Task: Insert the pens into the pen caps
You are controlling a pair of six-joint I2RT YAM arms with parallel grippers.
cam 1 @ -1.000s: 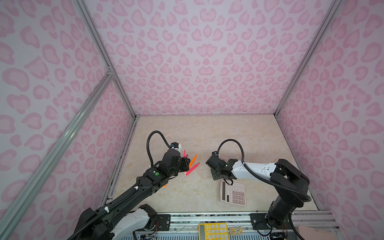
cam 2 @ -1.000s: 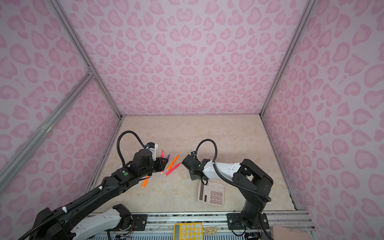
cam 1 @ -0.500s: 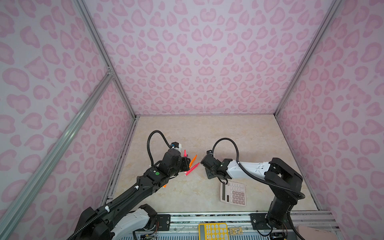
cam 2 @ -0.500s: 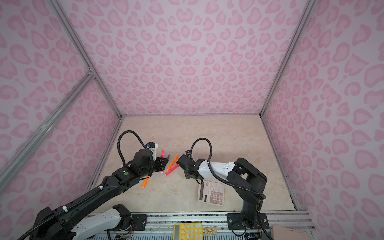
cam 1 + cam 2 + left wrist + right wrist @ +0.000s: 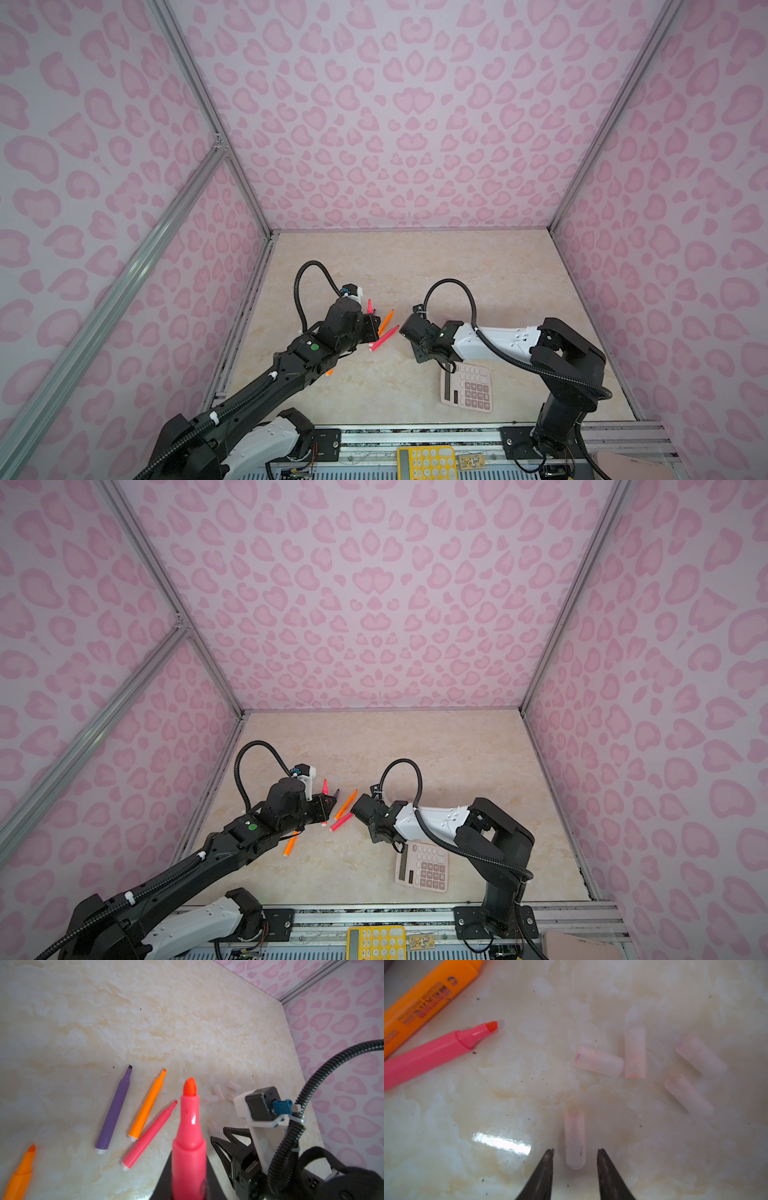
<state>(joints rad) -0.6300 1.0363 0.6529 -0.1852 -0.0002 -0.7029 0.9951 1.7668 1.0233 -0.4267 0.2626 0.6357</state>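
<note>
Nearest you, past the yellow calculator (image 5: pixel 424 463) on the front rail, a pink calculator (image 5: pixel 467 386) lies by the front edge of the worktop (image 5: pixel 374 399), clear of the job. Just behind it your right claw (image 5: pixel 575 1150) hangs low and spread. One clear cap (image 5: pixel 575 1138) lies between its tips, touching neither, which looks like the line-up for a pick. Your left claw (image 5: pixel 189 1167) is pinching a pink pen (image 5: pixel 188 1126) by the barrel, tip out and raised off the worktop. I judge that is so the cap can be pushed onto it.

Four other caps (image 5: pixel 688 1093) lie loose just beyond the first, and two of them appear to touch. Toward the left edge a second pink pen (image 5: pixel 149 1134), an orange pen (image 5: pixel 147 1105) and a purple pen (image 5: pixel 114 1109) lie side by side, uncapped. Another orange pen (image 5: pixel 19 1174) lies nearer the front.

The worktop is glossy beige marble, speckled with dark crumbs. Pink-patterned walls (image 5: pixel 395 124) on metal framing (image 5: pixel 124 279) close in three sides.
</note>
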